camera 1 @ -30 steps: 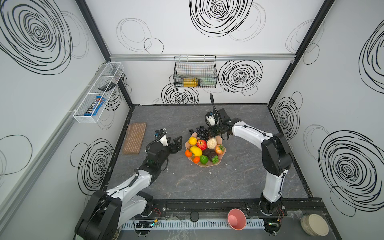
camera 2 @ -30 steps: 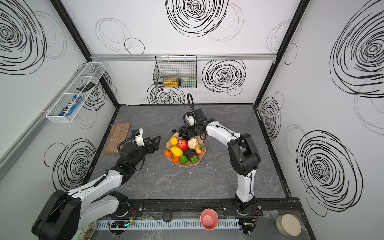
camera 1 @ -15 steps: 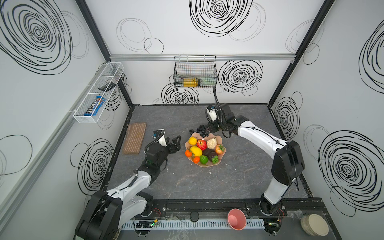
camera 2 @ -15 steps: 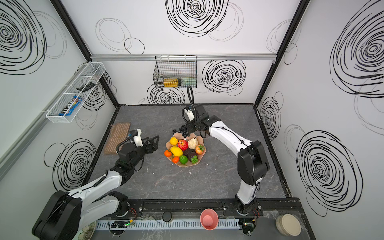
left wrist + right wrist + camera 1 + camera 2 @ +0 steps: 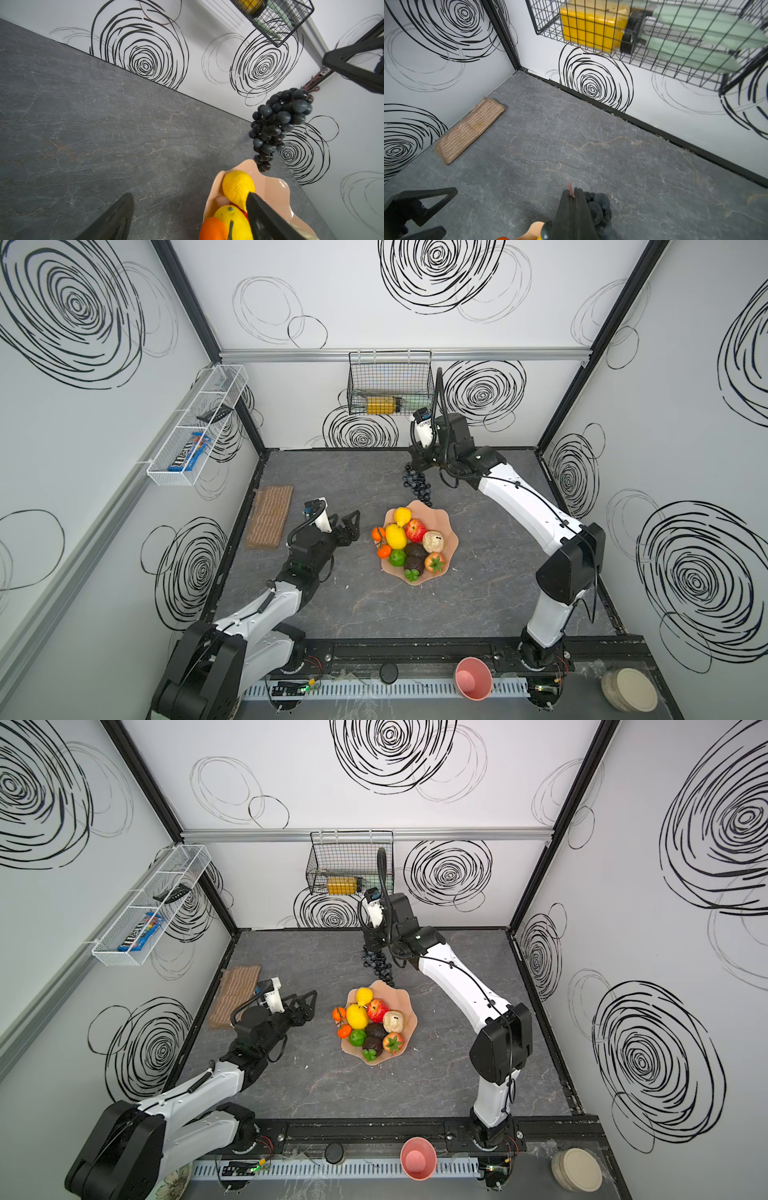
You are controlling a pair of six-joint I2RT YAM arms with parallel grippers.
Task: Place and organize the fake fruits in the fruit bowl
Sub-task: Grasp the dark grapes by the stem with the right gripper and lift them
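The peach fruit bowl [image 5: 448,521] [image 5: 402,999] sits mid-table. It holds lemons [image 5: 395,536], a red apple [image 5: 415,530], a beige pear [image 5: 433,541], oranges, a lime and dark avocados. My right gripper [image 5: 415,462] [image 5: 572,192] is shut on the stem of the black grape bunch [image 5: 417,485] [image 5: 278,124]. The bunch hangs in the air above the bowl's far rim. My left gripper [image 5: 351,522] [image 5: 188,194] stands open and empty, just left of the bowl near the oranges.
A woven mat [image 5: 269,516] lies by the left wall. A black wire basket [image 5: 390,383] hangs on the back wall, close above the right wrist. A white wire shelf [image 5: 195,427] is on the left wall. A pink cup [image 5: 473,678] stands at the front rail.
My right gripper has risen and moved back, lifting the grape bunch from the table beside the bowl into the air. The left arm has not moved.
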